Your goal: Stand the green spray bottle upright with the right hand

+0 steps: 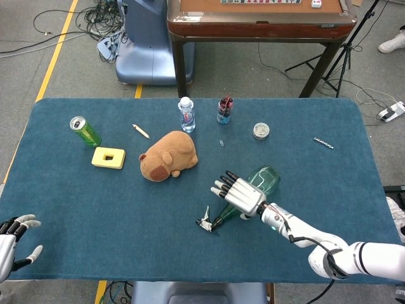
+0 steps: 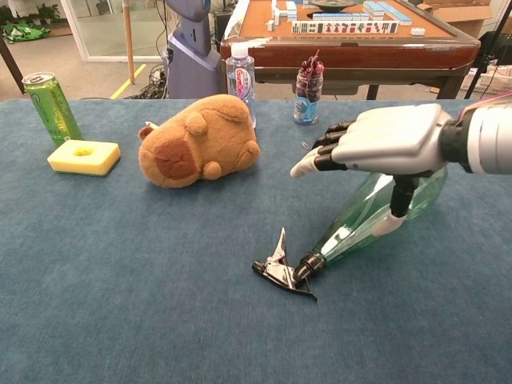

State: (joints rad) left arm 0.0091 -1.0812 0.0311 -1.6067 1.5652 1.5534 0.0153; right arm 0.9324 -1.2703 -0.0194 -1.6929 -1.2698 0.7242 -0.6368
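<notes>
- Right hand [image 1: 240,195] is over the green spray bottle [image 1: 258,185] now, palm down across the middle of its body, fingers reaching out past the far side toward the stuffed capybara [image 1: 168,156].
- From the chest view, that right hand [image 2: 384,140] hovers above the bottle [image 2: 376,212] with the fingers extended and only the thumb dropping down the near side of the glassy green body. It reads as not clenched; whether anything actually presses the bottle, I cannot tell.
- Bottle's position: lying tilted on the blue table [image 1: 95,215], right of centre, black trigger head [image 2: 282,269] down on the cloth nearest the robot, fat base on the cloth too, pointing away toward the back right.
- That's the relation that matters: the long axis runs from the near trigger end diagonally back to the base, and the hand crosses it roughly at right angles, directly above. A wrap around the body looks to be the next call, then swinging the trigger end up.
- Left hand [image 1: 12,237] sits at the near left corner, fingers apart, holding nothing and well apart from the bottle, so the right is clearly the nearer one.
- Risk, as I judge it: the tapered body could slip through a loose wrap when tipped.
</notes>
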